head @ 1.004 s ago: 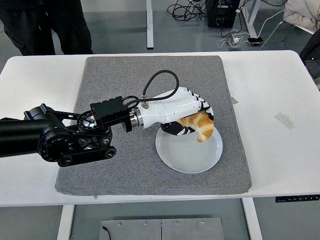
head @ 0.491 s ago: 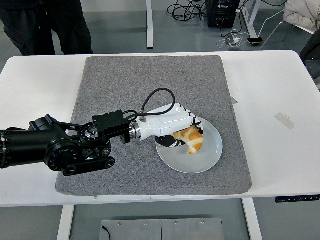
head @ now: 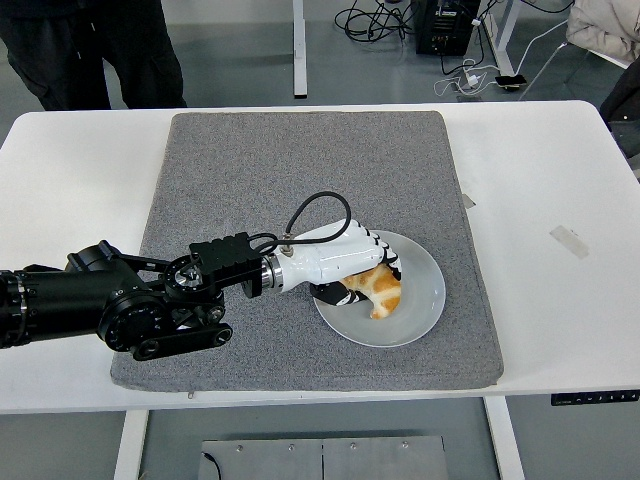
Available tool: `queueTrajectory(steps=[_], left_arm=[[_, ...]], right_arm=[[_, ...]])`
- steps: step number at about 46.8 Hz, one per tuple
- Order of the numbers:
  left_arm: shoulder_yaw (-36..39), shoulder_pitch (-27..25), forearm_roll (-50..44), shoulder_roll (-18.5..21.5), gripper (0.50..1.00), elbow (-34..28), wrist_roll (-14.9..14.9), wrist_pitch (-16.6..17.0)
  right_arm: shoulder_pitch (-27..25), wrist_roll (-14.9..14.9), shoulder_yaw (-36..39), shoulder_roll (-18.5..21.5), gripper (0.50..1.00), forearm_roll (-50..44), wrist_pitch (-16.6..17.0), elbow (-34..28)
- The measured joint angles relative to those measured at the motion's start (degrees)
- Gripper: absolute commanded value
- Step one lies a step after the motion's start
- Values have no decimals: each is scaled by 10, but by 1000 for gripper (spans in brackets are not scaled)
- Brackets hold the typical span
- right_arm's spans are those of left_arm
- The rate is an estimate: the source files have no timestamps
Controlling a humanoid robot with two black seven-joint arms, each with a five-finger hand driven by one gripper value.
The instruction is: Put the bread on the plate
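A golden croissant-shaped bread [head: 379, 290] lies low over the middle of a white round plate [head: 424, 290] on the grey mat. My left hand [head: 362, 272], white with black fingers, comes in from the left on a black arm and is shut on the bread, its fingers curled over the bread's left end. The bread's right end shows past the fingers and seems to touch the plate. The right hand is out of view.
The grey felt mat [head: 250, 170] covers the table's middle. A small tape strip [head: 569, 240] lies on the white table at the right. A person in dark trousers [head: 90, 45] stands at the far left edge. Cables and a black box lie on the floor beyond.
My left hand has drawn back to the left and down with the bread, from the plate's upper right rim to low over the plate's middle.
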Motion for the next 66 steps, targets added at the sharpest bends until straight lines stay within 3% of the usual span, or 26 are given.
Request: queueTrajectory(steps=[16,19,20,28,32,50,60,66], left_arm=[[-1,8,0,-5,500,13,0,0],[-2,9,-1,-5,699,13,1,-1],[-2,9,-2,-5,735,13,1,-1],[-8,9,-13,-5,916,12,1,-2],[-16,8,-14,-4,949,7,0,-6],[-38,-11,-15,44,966,-77,-9,-18],[-124,-14,-82,97,968,-127,-50,-19],[-172,-14,-133,121,966,-129,-53,-19]], right_arm=[[0,0,0,0,1000,0,0,0],[0,0,0,0,1000,0,0,0],[0,0,0,0,1000,0,0,0],[0,0,0,0,1000,0,0,0],[0,0,0,0,1000,0,0,0],[0,0,0,0,1000,0,0,0],[0,0,0,0,1000,0,0,0],[0,0,0,0,1000,0,0,0]])
